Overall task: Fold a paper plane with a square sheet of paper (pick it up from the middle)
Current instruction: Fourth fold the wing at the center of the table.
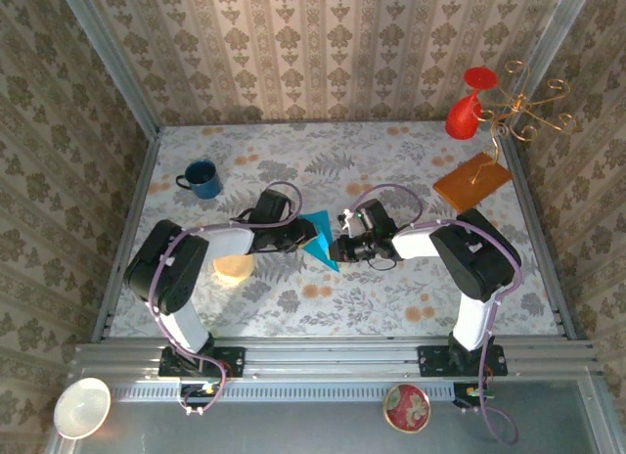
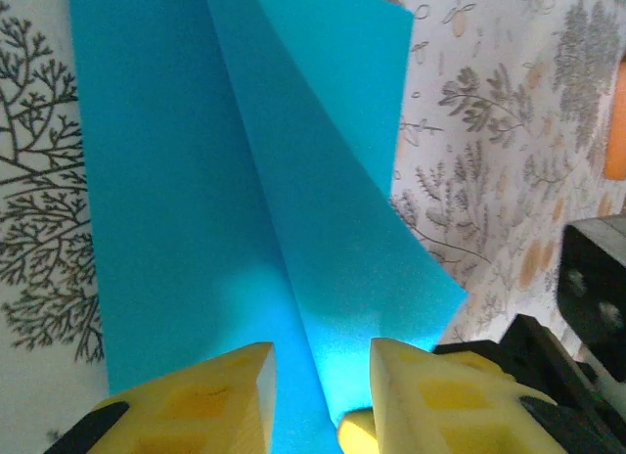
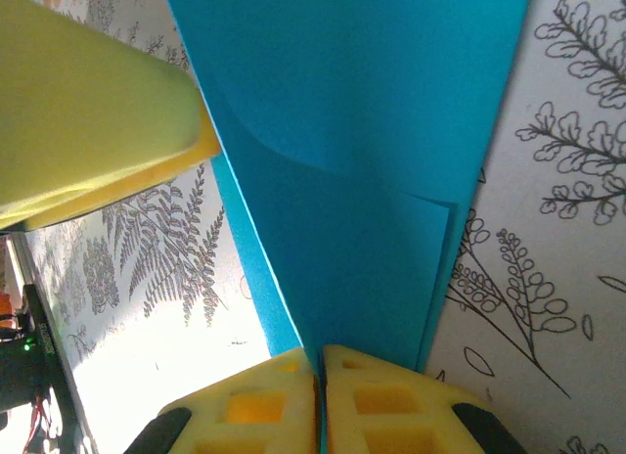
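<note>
The square sheet of paper point(image 1: 319, 238) is teal-blue and lies folded along a lengthwise crease at the table's middle, where it looks like a pointed wedge from above. My right gripper point(image 3: 321, 371) is slightly open around the raised crease of the paper point(image 3: 362, 180), pads not pressed together on it. From the left, my left gripper point(image 2: 323, 376) straddles the paper point(image 2: 245, 180). Its yellow fingers point(image 2: 220, 395) stand apart with the upright flap between them, not pinched. The two grippers meet over the sheet, left gripper point(image 1: 305, 234) and right gripper point(image 1: 338, 249). A left finger point(image 3: 88, 112) shows in the right wrist view.
A blue mug point(image 1: 201, 178) stands at the back left. An orange-brown sheet point(image 1: 473, 181), a red vase point(image 1: 466, 110) and a gold wire stand point(image 1: 528, 107) are at the back right. A pale round object point(image 1: 233, 266) lies under the left arm. Two dishes point(image 1: 81, 407) point(image 1: 406, 407) sit below the rail.
</note>
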